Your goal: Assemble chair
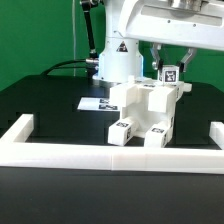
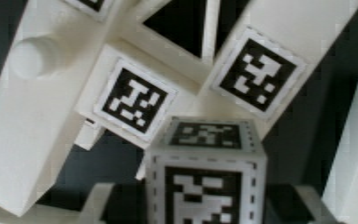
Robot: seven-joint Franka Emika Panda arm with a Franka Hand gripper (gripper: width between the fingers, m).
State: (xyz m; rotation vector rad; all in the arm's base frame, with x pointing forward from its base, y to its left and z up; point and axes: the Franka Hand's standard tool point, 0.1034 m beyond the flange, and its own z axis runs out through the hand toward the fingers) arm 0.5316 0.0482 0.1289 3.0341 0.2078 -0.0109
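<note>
Exterior view, left to right. White border rail (image 1: 20, 128) runs up the exterior view's left edge of the black table (image 1: 50, 95) and across the front. The marker board (image 1: 93, 103) lies flat on the table, just beside the chair on the exterior view's left. The arm's base (image 1: 115, 62) stands behind it, near centre. The chair (image 1: 140, 105) sits mid-table as one chunky white structure, part built. Two leg pieces (image 1: 123, 130) stick out toward the front rail, each with tags on its top and side faces, close to the rail but apart from it. Further toward the exterior view's right, the gripper (image 1: 172, 62) hangs over the chair's upper corner on that side. One dark finger stands on each side of a small tagged block (image 1: 170, 73), which is at the top of the structure. The fingers grip the block; cannot tell whether the block is seated on the part below. The rail closes the far right edge. Wrist view: the tagged block (image 2: 202, 170) fills the near field, with tags on two of its faces. Tilted white slabs of the chair (image 2: 51, 120) lie beyond it, carrying two more tags. Fingers show here at the bottom, one on each side of the block.
</note>
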